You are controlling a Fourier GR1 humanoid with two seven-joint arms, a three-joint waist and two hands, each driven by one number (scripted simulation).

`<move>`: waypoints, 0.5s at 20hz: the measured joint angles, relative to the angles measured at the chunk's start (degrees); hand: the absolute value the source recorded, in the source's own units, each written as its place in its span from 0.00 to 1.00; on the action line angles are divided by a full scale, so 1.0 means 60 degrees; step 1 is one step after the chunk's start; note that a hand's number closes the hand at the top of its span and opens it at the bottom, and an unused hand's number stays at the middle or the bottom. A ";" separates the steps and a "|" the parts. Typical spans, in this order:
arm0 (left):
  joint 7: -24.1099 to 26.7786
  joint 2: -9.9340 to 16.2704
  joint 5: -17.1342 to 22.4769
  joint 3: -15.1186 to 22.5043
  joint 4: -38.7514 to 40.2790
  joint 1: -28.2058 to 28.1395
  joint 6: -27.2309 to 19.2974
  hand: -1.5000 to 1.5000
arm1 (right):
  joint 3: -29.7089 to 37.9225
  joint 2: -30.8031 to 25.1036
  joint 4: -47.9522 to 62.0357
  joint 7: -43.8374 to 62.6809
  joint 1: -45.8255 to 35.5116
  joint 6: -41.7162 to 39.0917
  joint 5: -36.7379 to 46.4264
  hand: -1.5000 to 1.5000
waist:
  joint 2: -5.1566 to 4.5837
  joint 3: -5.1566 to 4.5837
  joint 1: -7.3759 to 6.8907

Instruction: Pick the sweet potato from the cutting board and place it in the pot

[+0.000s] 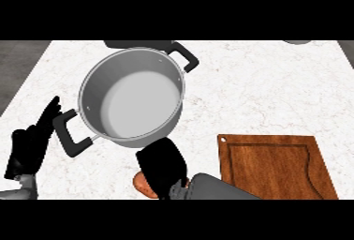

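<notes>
Two hands in view. Right hand [163, 165] curled round the sweet potato [143, 184], low, just below the pot [131, 97] rim, left of the cutting board [275, 165]. Left hand [31, 140] open, fingers straight, beside the pot's near handle. Pot holds nothing visible; board bare.

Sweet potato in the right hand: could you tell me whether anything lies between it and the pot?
Nothing visible does. The right hand holds the sweet potato just below the pot, whose inside shows nothing in it.
</notes>
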State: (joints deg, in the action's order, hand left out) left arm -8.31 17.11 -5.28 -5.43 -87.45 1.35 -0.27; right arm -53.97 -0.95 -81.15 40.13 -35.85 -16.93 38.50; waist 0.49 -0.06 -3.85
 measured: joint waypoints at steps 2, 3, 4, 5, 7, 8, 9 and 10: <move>0.0036 -0.0018 -0.0007 -0.0041 -0.0007 -0.0067 -0.0040 0.50 | -0.0485 0.0061 -0.0564 0.0827 -0.0457 0.0443 0.0234 1.00 | 0.0013 0.0002 0.0067; 0.0035 -0.0027 -0.0053 -0.0044 0.0033 -0.0032 -0.0086 0.50 | -0.0732 0.0082 -0.0836 0.1242 -0.0661 0.0698 0.0389 1.00 | 0.0017 0.0003 0.0113; 0.0040 -0.0036 -0.0049 -0.0076 0.0070 -0.0033 -0.0108 0.50 | -0.0877 0.0098 -0.1108 0.1609 -0.0881 0.0967 0.0606 1.00 | 0.0023 0.0005 0.0159; -0.0038 0.0027 -0.0024 -0.0127 0.0023 -0.0024 -0.0081 0.50 | -0.0960 0.0109 -0.1305 0.1946 -0.1116 0.1238 0.0863 1.00 | 0.0031 0.0006 0.0184; 0.0000 -0.0031 -0.0071 -0.0107 0.0005 -0.0119 -0.0138 0.50 | -0.1132 0.0116 -0.1815 0.2575 -0.1609 0.1584 0.1396 1.00 | 0.0053 0.0007 0.0251; -0.0009 -0.0025 -0.0078 -0.0117 -0.0002 -0.0150 -0.0140 0.50 | -0.1178 0.0114 -0.2057 0.2900 -0.1869 0.1692 0.1594 1.00 | 0.0059 0.0006 0.0270; 0.0004 -0.0021 -0.0088 -0.0139 0.0018 -0.0135 -0.0154 0.50 | -0.1126 0.0107 -0.2248 0.3097 -0.2159 0.1782 0.1696 1.00 | 0.0050 0.0005 0.0294; 0.0065 -0.0029 -0.0139 -0.0152 0.0111 -0.0101 -0.0195 0.50 | -0.1209 0.0098 -0.2384 0.3292 -0.2356 0.1967 0.1789 1.00 | 0.0040 0.0008 0.0309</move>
State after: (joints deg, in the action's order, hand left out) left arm -7.92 16.94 -6.11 -6.34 -86.78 0.74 -1.44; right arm -61.22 -0.36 -95.45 59.88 -49.98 -5.13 49.23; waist 0.73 -0.02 -1.99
